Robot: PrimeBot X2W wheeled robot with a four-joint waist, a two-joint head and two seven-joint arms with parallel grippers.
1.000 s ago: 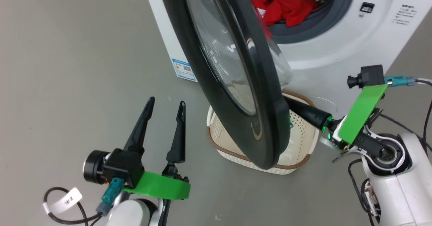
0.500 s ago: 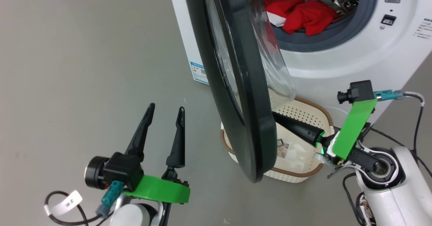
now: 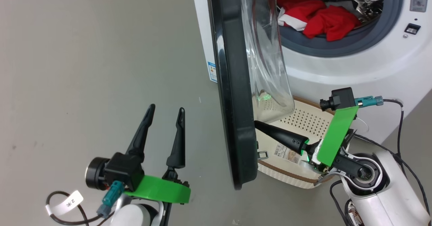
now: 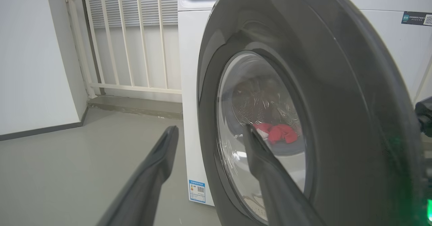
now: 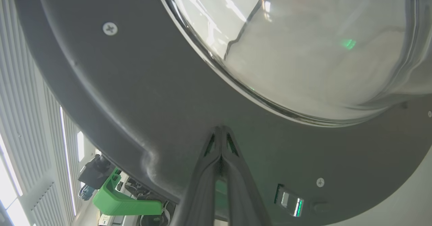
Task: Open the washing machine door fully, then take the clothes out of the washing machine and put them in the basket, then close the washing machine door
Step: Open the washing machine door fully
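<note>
The washing machine door [image 3: 233,94] stands half open, edge-on in the head view, its glass bowl [image 3: 266,64] bulging toward the white washing machine [image 3: 354,64]. Red clothes [image 3: 320,18] with a white band lie in the steel drum. My right gripper [image 3: 257,124] is shut, its tips pressed against the door's inner black rim [image 5: 168,111] just below the glass [image 5: 303,43]. The cream basket [image 3: 303,124] sits on the floor under the door and my right arm. My left gripper [image 3: 166,108] hovers open over bare floor, left of the door [image 4: 337,101].
Grey floor [image 3: 84,67] spreads to the left. A white railing [image 4: 125,40] and a wall stand behind the machine's left side. A blue label [image 3: 212,72] is on the machine's front. Cables [image 3: 401,118] trail from my right wrist.
The door has swung further open to the left, pushed by my shut right gripper. The head camera has shifted, bringing more of the drum into view. My left gripper has moved slightly left over the floor.
</note>
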